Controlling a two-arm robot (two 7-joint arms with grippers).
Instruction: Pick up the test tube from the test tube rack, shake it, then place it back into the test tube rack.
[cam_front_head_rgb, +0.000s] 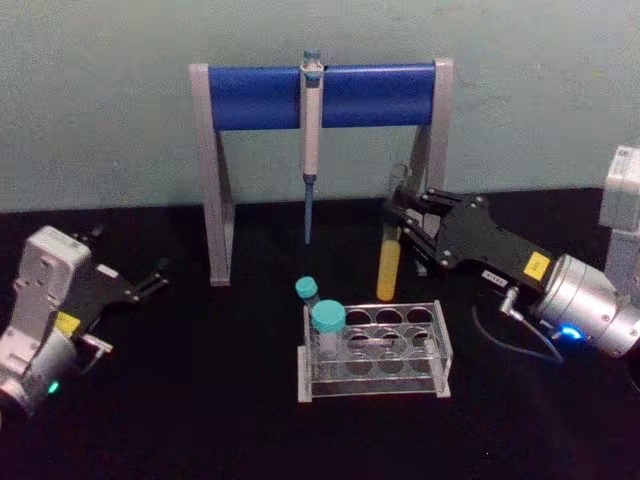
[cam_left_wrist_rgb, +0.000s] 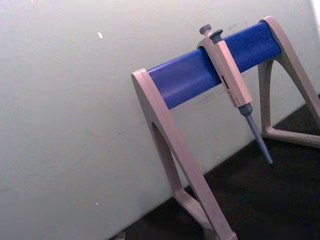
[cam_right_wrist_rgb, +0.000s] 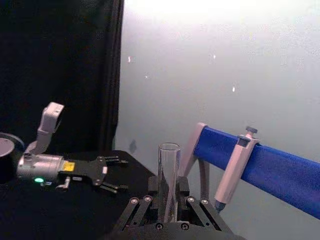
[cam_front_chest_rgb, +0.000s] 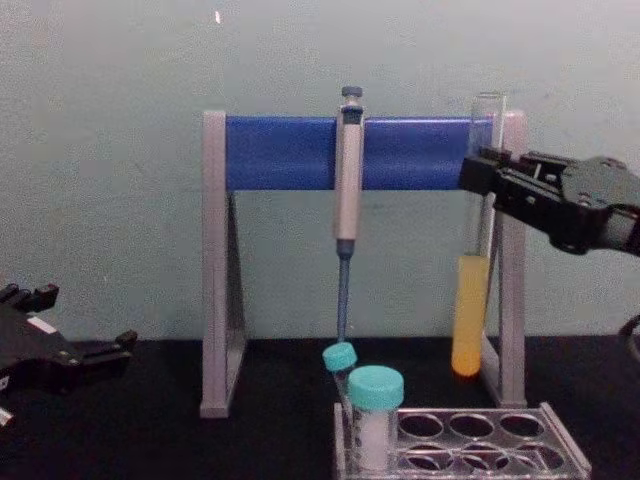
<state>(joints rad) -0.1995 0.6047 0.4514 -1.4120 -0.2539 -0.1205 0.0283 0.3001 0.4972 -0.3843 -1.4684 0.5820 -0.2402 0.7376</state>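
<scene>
- Nearest, low on the black table (cam_front_head_rgb: 200, 420): clear rack (cam_front_head_rgb: 375, 390) of round holes, two teal-capped tubes (cam_front_head_rgb: 327, 318) standing at its left end, other holes free.
- Behind rack: grey stand (cam_front_head_rgb: 218, 200) with blue crossbar (cam_front_head_rgb: 255, 97), biggest thing in sight, wider than the rack.
- Right of rack and behind it: right claw (cam_front_head_rgb: 396, 218), reaching in sideways, closed on the bare upper glass of the test tube (cam_front_chest_rgb: 470, 310).
- Well left of rack: left claw (cam_front_head_rgb: 152, 280), low by the table, fingers spread wide, idle, holding nothing.
- Above and just behind rack's back right corner: test tube, upright, clear of the holes, yellow liquid in the lower part, mouth open at top.
- Behind rack's left half, hung from the crossbar: grey pipette (cam_front_head_rgb: 311, 120), tip down.
- Handling, by judgement:
  - Light, stiff, smooth glass, probably slippery and breakable.
  - No cap, so likely to spill if tipped far or shaken hard.
  - Best held on the dry upper part above the liquid, firmly without crushing.
  - Best kept near upright, round bottom lined up over a hole before lowering.
</scene>
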